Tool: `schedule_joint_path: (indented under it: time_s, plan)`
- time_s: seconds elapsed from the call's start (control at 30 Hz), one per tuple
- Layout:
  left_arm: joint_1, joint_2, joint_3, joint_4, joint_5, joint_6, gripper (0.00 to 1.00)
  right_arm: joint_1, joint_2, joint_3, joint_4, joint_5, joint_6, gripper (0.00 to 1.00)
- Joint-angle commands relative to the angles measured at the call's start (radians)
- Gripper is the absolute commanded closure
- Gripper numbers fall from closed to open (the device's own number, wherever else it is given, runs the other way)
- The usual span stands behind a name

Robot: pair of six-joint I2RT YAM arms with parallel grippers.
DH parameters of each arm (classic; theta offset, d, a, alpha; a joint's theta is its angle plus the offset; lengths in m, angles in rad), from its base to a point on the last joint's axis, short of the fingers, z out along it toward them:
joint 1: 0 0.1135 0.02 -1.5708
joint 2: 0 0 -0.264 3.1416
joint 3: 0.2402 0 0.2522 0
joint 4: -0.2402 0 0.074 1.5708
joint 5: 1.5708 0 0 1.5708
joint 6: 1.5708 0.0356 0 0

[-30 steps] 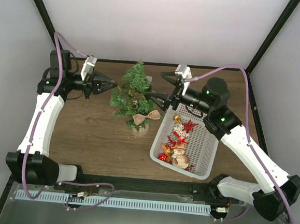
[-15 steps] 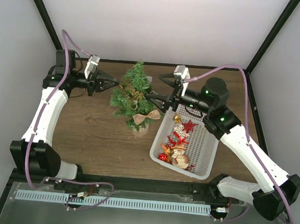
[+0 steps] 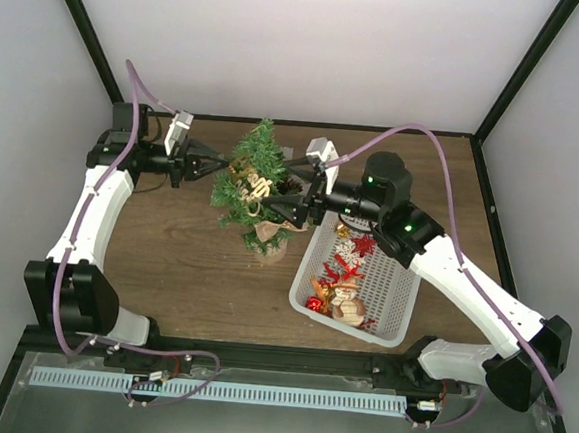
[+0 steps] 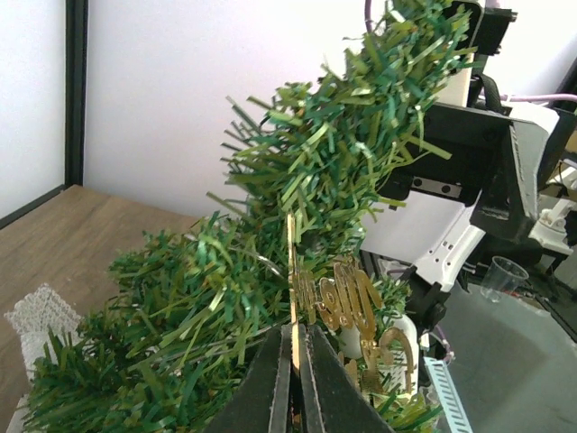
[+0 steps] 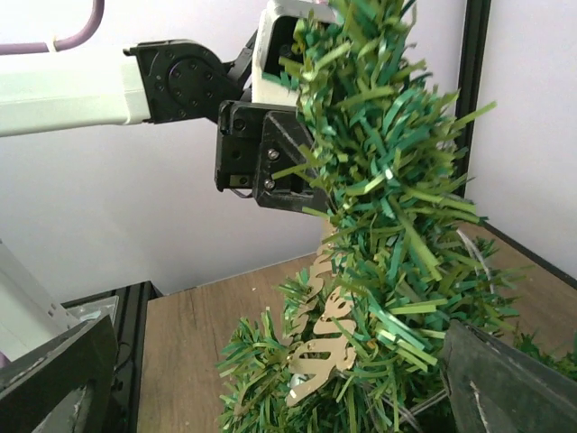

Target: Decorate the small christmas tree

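Observation:
The small christmas tree stands at the back middle of the table on its tan base. My left gripper reaches into it from the left, shut on the thin gold strip of a gold lettering ornament that lies among the branches. The same ornament shows in the right wrist view, hanging in the needles. My right gripper comes in from the right, open wide. One of its fingers stands on each side of the tree, and neither grips anything.
A white slotted basket lies right of the tree, holding a red star, a white snowflake, red baubles and a snowman figure. A black frame borders the table, with white walls behind.
My right gripper has moved left from the basket's top edge until it straddles the tree. My left gripper has come down a little at the branches, still holding the gold ornament.

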Motion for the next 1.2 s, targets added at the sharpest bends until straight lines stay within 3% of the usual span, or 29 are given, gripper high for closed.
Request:
schedule_joint_path:
  time_s: [0.0,0.87,0.97,1.07,1.13,1.17]
  plan:
    - [0.012,0.026,0.001,-0.063,0.23,0.118,0.98,0.017,-0.002,0.052,-0.015,0.043,-0.014,0.09]
    - [0.042,0.154,0.115,-0.472,0.229,0.473,0.72,0.019,-0.002,0.041,-0.008,0.054,-0.012,0.09]
    - [0.046,0.196,0.162,-0.631,0.228,0.617,0.66,0.018,-0.006,0.034,-0.003,0.055,-0.009,0.09]
    - [0.049,0.259,0.231,-0.91,0.228,0.868,0.57,0.018,-0.013,0.026,0.002,0.059,-0.009,0.09]
    - [0.051,0.286,0.251,-0.933,0.227,0.873,0.46,0.018,-0.014,0.024,0.003,0.062,-0.01,0.09]
    - [0.053,0.289,0.246,-0.934,0.226,0.879,0.34,0.018,-0.016,0.022,0.002,0.063,-0.011,0.08]
